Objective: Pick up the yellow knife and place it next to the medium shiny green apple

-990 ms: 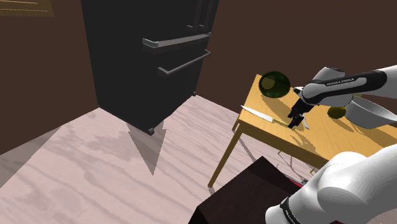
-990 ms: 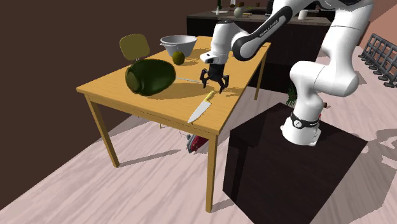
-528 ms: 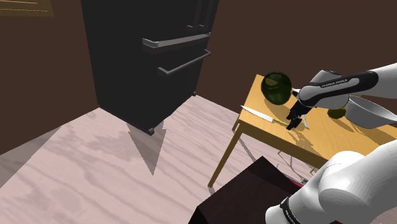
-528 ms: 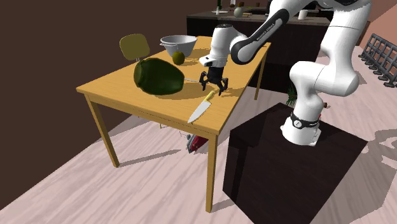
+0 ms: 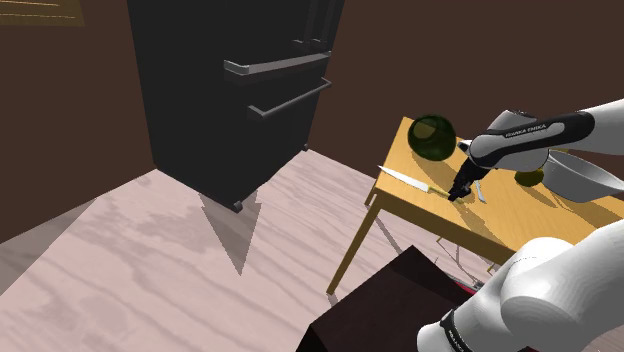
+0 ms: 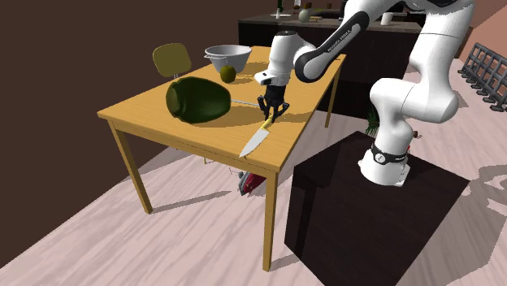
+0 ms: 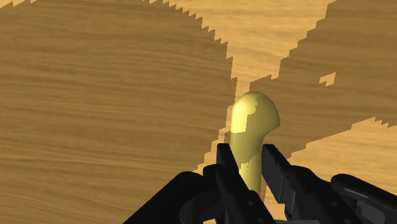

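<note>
Fingers that stood splayed over the knife half a second ago have come together. The hand point(image 7: 248, 156) is now narrow, clasping the yellow handle of the knife point(image 7: 252, 118) from both sides, low over the surface point(image 7: 95, 95). The handle's rounded butt sticks out just past the fingertips.

In the second exterior view the knife appears to lie flat, not yet lifted. Its long axis runs from the hand down toward the near edge of the surface, with the pale blade tip almost at that edge.

Next out from the hand, toward that view's left, sits the big dark green melon point(image 6: 199, 99). It is near the hand but not touching it, and I don't take it for the task's apple. It lies off to the side of the knife's axis rather than along it. The coming move is probably a lift and a carry toward the small green apple farther back.

Farther back, the small green apple point(image 6: 228, 74) rests just beside a white bowl point(image 6: 227, 55).
</note>
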